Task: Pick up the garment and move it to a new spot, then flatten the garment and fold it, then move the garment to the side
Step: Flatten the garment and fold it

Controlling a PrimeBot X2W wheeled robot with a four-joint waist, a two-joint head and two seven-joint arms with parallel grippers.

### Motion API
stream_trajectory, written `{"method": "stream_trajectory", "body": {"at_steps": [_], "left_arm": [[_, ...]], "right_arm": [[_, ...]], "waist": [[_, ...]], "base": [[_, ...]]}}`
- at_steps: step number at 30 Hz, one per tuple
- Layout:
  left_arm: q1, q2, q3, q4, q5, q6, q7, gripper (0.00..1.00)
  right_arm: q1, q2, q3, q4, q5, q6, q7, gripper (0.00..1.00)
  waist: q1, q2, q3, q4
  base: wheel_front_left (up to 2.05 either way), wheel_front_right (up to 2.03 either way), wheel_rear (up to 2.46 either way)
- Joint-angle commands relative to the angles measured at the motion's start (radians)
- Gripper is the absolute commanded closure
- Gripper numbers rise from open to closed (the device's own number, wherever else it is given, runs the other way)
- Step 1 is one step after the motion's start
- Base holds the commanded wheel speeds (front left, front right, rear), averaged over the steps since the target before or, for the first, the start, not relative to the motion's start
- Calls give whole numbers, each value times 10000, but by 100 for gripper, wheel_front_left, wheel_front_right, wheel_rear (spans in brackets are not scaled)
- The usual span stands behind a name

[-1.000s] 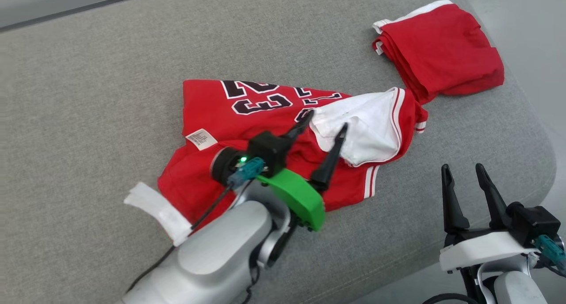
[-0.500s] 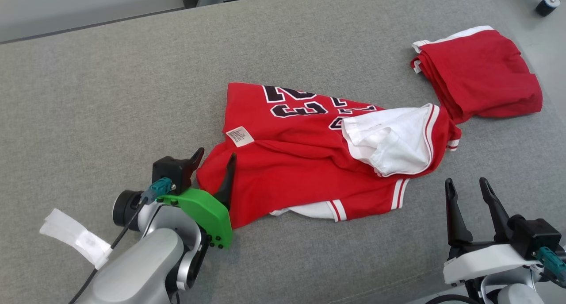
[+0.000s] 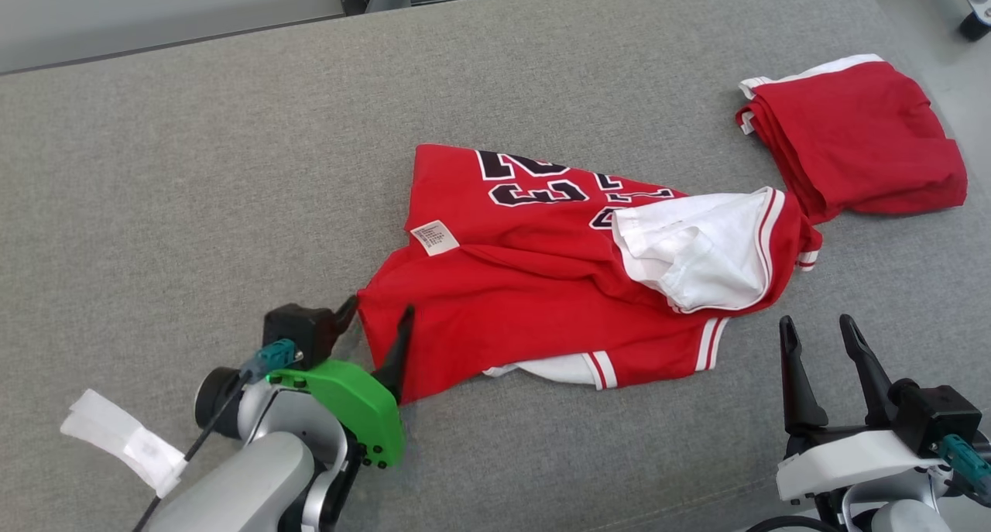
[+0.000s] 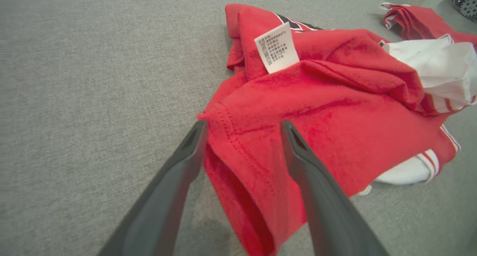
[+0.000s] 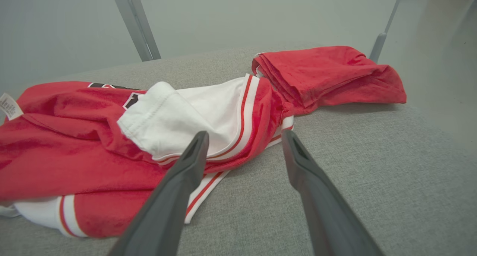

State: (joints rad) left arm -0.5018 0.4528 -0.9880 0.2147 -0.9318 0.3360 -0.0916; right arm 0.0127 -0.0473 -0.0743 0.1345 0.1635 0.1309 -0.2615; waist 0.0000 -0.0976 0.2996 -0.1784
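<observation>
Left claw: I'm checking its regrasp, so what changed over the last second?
The left claw pulled back from the middle of the jersey to its near-left corner, open, straddling the hem; nothing gripped. The jersey, the folded red garment and the open right claw stayed put; the head camera shifted.

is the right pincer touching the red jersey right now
Apart. In the head view a strip of bare grey cushion lies between the open right pincer and the striped hem of the jersey.

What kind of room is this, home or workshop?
Probably a test room, not a home: a grey upholstered pad, bare metal posts behind it, a red jersey laid out beside a folded red garment.
</observation>
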Motion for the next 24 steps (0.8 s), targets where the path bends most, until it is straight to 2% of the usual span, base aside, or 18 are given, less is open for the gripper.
{"method": "stream_trajectory", "body": {"at_steps": [1,4,11,12,13,14,20,24], "left_arm": [[116,84,98,33,-54,74,-92,0],[201,182,240,125,-258,111,8,0],[241,164,240,43,-602,-265,335,0],[216,148,249,24,-627,-293,328,20],[139,76,290,-6,-678,-367,238,76],[102,29,299,-13,-705,-410,203,100],[-215,-200,380,55,-793,-713,70,100],[-702,-426,746,268,-731,-683,-287,100]], "right_arm": [[36,-31,2,17,-57,-4,-14,0],[25,-30,5,30,-87,-4,-14,0],[15,-30,11,69,-101,-4,-14,0],[9,-28,17,71,-99,-4,-14,0],[-1,-30,24,73,-92,-4,-14,0],[1,-31,26,75,-90,-4,-14,0],[-60,-30,41,85,-80,-4,-14,0],[-91,-28,25,107,-65,-4,-14,0]], "waist": [[0,1,-4,-10],[0,1,-12,-27],[0,1,-11,-78],[0,1,-9,-85],[0,1,-9,-94],[0,1,-12,-99],[0,1,11,-157],[0,1,6,-171]], "base": [[0,0,0],[0,0,0],[0,0,0],[0,0,0],[0,0,0],[0,0,0],[0,0,0],[0,0,0]]}}
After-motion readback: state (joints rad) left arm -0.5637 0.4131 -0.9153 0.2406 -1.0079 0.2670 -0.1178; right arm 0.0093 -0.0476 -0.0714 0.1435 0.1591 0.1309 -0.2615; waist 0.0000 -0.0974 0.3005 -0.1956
